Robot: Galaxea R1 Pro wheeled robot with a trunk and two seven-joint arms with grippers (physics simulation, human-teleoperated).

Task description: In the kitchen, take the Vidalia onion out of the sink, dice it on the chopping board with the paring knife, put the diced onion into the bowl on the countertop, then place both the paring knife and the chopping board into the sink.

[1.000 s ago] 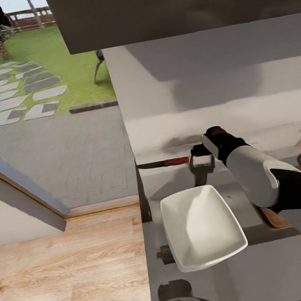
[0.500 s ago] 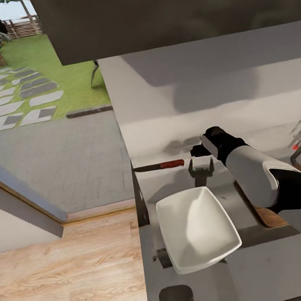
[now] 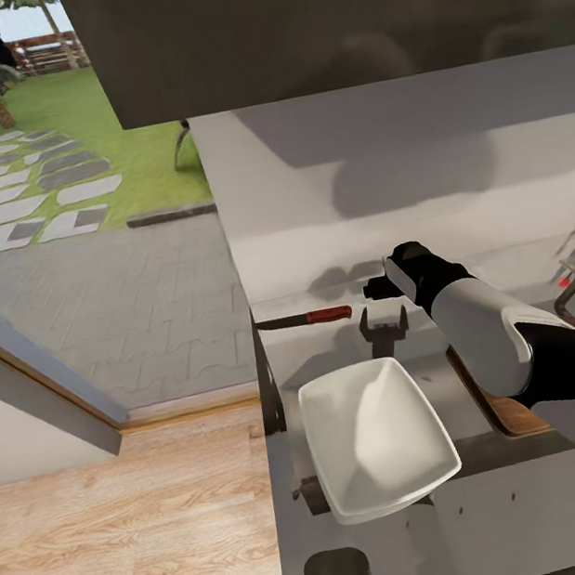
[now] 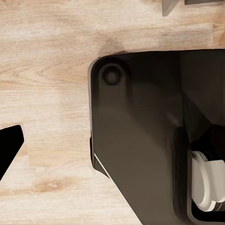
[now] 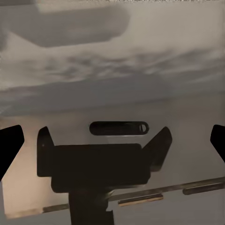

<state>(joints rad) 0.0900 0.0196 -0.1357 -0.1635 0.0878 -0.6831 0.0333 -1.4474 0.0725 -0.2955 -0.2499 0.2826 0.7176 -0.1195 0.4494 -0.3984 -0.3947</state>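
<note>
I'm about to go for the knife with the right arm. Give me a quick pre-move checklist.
1. Right gripper jaws open: ok; both fingertips sit spread wide in the right wrist view.
2. Paring knife lying flat and free on the countertop: ok.
3. Jaws around the knife's red handle: not ok; there is a gap between them.
4. Bowl out of the reach path: ok; it sits nearer the robot, apart from the knife.
5. Onion ready on the chopping board: cannot tell; the right arm covers most of the board.
</note>
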